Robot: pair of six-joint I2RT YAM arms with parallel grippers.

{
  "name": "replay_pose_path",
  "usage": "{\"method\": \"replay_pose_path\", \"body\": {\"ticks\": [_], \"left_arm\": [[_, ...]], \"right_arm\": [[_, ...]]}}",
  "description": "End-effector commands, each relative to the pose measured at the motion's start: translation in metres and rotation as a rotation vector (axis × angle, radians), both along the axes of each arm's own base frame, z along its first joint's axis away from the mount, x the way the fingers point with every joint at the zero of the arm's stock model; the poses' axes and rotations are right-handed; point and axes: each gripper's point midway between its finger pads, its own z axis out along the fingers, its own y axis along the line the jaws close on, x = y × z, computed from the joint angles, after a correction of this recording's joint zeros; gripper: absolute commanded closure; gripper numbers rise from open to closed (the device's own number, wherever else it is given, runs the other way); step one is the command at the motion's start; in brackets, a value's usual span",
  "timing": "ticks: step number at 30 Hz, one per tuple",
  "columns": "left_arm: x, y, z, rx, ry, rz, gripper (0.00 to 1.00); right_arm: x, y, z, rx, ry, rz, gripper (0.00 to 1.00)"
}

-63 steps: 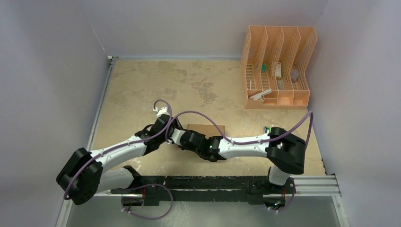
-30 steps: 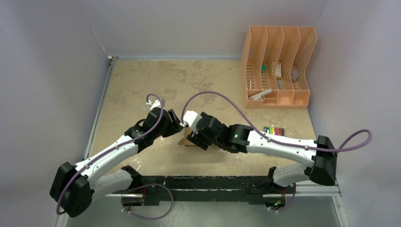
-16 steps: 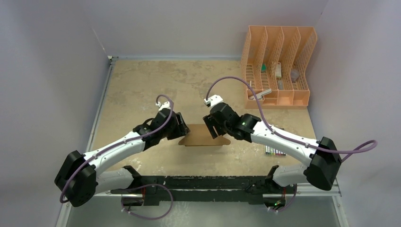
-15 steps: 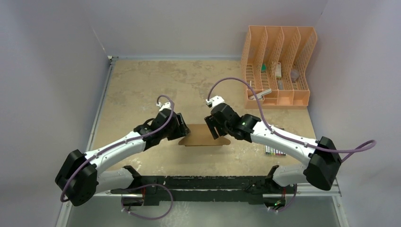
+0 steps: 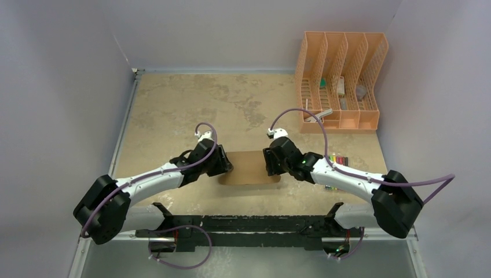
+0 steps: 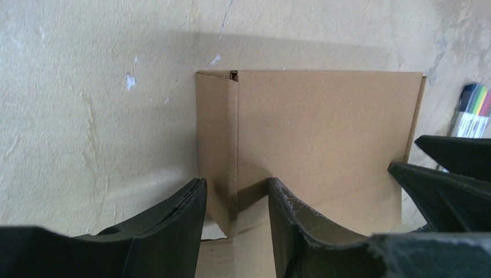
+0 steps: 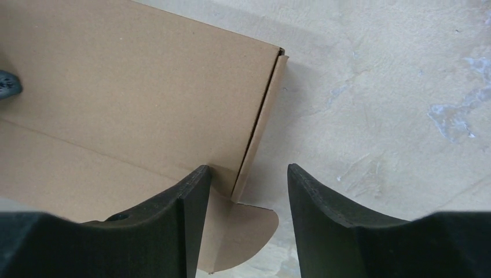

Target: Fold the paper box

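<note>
The paper box point(image 5: 250, 167) is a low brown cardboard carton lying on the table between both arms. My left gripper point(image 5: 227, 167) is at its left end. In the left wrist view the left gripper point(image 6: 234, 182) is open, its jaws straddling the box's point(image 6: 324, 127) upright left side wall, with a gap on the inner side. My right gripper point(image 5: 270, 164) is at the right end. The right wrist view shows that gripper point(image 7: 247, 168) open astride the right wall of the box point(image 7: 133, 98), above a rounded tab point(image 7: 249, 231) lying on the table.
An orange file rack point(image 5: 341, 81) stands at the back right with small items inside. A pack of coloured markers point(image 5: 337, 159) lies beneath the right forearm, also visible as markers point(image 6: 475, 110) in the left wrist view. Walls enclose the table on three sides.
Both grippers have come down and nearer to the box's two ends, and the right one's jaws have opened wider. The box lies about where it was, its front flap reaching a little nearer the arms' bases.
</note>
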Motion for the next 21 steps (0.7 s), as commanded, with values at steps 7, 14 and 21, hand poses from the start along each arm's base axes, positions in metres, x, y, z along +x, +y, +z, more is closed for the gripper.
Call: {"method": "replay_pose_path", "body": {"ticks": [7, 14, 21], "left_arm": [[0.015, 0.015, -0.010, 0.118, -0.068, 0.018, 0.56], [0.038, 0.027, 0.028, 0.133, -0.180, 0.081, 0.47], [0.066, 0.030, 0.022, 0.123, -0.158, 0.075, 0.50]], "right_arm": [[0.012, 0.027, 0.015, 0.063, -0.059, 0.117, 0.41], [0.029, 0.037, 0.078, 0.029, -0.239, 0.290, 0.33], [0.010, 0.061, 0.089, -0.050, -0.296, 0.514, 0.32]]}}
